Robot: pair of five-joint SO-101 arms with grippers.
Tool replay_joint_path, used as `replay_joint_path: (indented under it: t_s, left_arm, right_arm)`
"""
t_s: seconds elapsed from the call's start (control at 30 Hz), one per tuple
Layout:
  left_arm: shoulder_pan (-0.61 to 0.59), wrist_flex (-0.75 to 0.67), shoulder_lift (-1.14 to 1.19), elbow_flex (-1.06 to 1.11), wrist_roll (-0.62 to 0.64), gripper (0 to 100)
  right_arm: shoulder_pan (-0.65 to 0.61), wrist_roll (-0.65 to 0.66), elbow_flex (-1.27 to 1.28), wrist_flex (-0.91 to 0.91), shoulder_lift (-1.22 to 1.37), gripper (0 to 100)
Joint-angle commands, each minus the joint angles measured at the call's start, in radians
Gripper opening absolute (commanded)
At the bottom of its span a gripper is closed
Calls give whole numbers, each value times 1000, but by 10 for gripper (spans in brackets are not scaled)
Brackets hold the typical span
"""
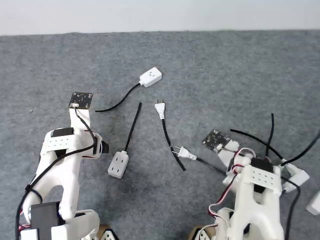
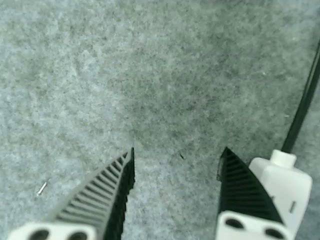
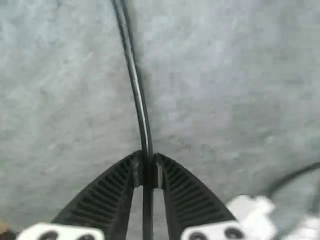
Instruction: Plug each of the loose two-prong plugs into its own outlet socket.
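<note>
Two white outlet sockets lie on the grey carpet: one far off (image 1: pixel 150 76), one near the left arm (image 1: pixel 118 164). Two white two-prong plugs (image 1: pixel 184 152) on black cables lie in the middle (image 1: pixel 159 108) and toward the right arm. My left gripper (image 2: pixel 178 152) is open just above bare carpet, and the near socket (image 2: pixel 280 180) sits right beside one of its fingers (image 2: pixel 240 185). My right gripper (image 3: pixel 147 159) is shut on a black cable (image 3: pixel 132 75) that runs straight away from its tips. Which plug that cable belongs to I cannot tell.
More black cables (image 1: pixel 260 140) and white connector pieces (image 1: pixel 298 177) lie tangled at the right arm's side. The near socket's cable (image 1: pixel 133 125) stretches away across the carpet. A pale wall borders the far edge (image 1: pixel 160 15).
</note>
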Motion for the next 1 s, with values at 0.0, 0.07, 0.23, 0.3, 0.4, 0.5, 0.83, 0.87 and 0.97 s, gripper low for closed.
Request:
replay_joint_path:
  t_s: [0.0, 0.07, 0.23, 0.3, 0.4, 0.5, 0.83, 0.87, 0.97]
  left_arm:
    - [9, -12, -5, -28, -14, 258]
    - [9, -12, -5, -28, -14, 258]
    - [6, -12, -5, -28, -14, 258]
    - [6, -12, -5, -28, -14, 258]
    - [5, -12, -5, -28, -14, 258]
    - [5, -12, -5, -28, -14, 258]
    - [5, -12, -5, -28, -14, 258]
    - [5, -12, -5, -28, -14, 258]
    - [5, -12, -5, -28, -14, 258]
  right_arm:
    - [13, 81, -103, -70, -5, 8]
    - [5, 118, -114, -133, -4, 8]
    - [-62, 245, -112, -306, -1, 8]
    - [-90, 281, -114, -361, 16, 8]
    - [-136, 278, -117, -467, 82, 8]
    - [-176, 276, -121, -570, 183, 9]
    - [-185, -23, -342, -783, 582, 133]
    - [-180, -52, -371, -783, 613, 169]
    - [-176, -175, -446, -783, 668, 205]
